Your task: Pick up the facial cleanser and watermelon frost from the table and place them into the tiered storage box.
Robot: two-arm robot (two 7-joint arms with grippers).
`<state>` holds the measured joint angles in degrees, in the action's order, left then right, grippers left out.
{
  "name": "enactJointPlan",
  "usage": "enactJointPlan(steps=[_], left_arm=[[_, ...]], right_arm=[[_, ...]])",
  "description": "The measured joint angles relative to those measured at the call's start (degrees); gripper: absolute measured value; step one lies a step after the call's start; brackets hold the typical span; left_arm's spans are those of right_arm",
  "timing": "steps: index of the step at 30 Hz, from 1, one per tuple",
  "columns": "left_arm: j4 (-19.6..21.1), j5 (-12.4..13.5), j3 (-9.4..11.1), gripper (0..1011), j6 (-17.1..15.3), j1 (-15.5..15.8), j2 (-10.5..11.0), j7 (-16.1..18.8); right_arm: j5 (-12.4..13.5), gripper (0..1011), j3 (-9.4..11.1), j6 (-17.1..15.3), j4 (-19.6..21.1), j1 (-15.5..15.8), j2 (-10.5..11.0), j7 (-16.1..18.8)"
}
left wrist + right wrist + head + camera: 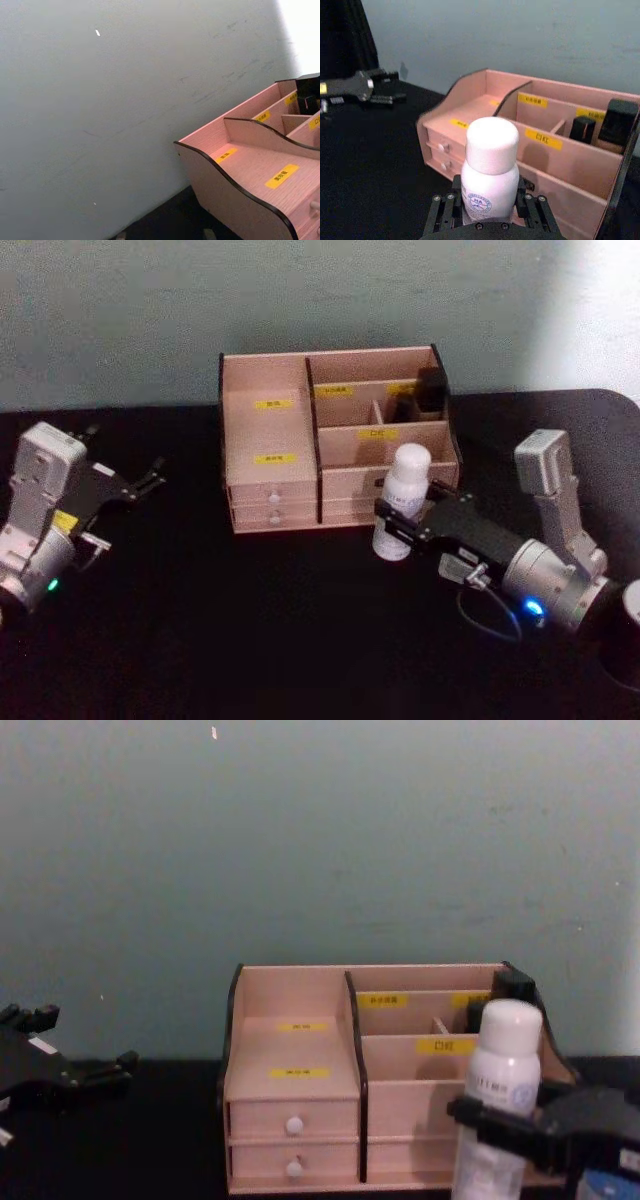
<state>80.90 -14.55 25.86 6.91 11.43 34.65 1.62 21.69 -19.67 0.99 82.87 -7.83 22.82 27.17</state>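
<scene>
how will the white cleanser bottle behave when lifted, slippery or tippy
The facial cleanser looks like rigid, smooth plastic, so it probably won't deform but might slip. It is tall and narrow, and the right gripper clasps it around the middle, so it may tilt when lifted. The left gripper sits idle on the left.

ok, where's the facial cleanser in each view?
Head: facial cleanser right of centre, in right gripper, before tiered storage box.
Chest: lower right.
Right wrist: bottom centre.
Left wrist: box's left end instead.
Shared landmark: the box's yellow labels.
</scene>
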Motion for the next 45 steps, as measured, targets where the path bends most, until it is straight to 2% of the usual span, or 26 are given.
enactJointPlan(steps=[6,8,13,25,37,45], left_arm=[[0.0,0.0,0.0,1001,0.0,0.0,0.0,0.0],[0.0,0.0,0.0,1001,0.0,0.0,0.0,0.0],[0.0,0.0,0.0,1001,0.0,0.0,0.0,0.0],[0.0,0.0,0.0,1001,0.0,0.0,0.0,0.0],[0.0,0.0,0.0,1001,0.0,0.0,0.0,0.0],[0.0,0.0,0.0,1001,0.0,0.0,0.0,0.0]], right_arm=[[2.82,590,0.9,-0.96,2.97,0.07,0.64,0.33],[4.09,590,1.13,-1.25,3.64,-0.58,0.69,0.42],[5.12,590,1.15,-1.32,3.57,-2.31,0.29,0.05],[3.73,590,0.21,-0.3,-0.35,-8.27,-1.98,-2.72],[2.44,590,-0.33,1.42,-6.97,-14.51,-4.61,-2.53],[1.95,590,-0.95,1.71,-10.55,-17.11,-6.07,-2.03]])
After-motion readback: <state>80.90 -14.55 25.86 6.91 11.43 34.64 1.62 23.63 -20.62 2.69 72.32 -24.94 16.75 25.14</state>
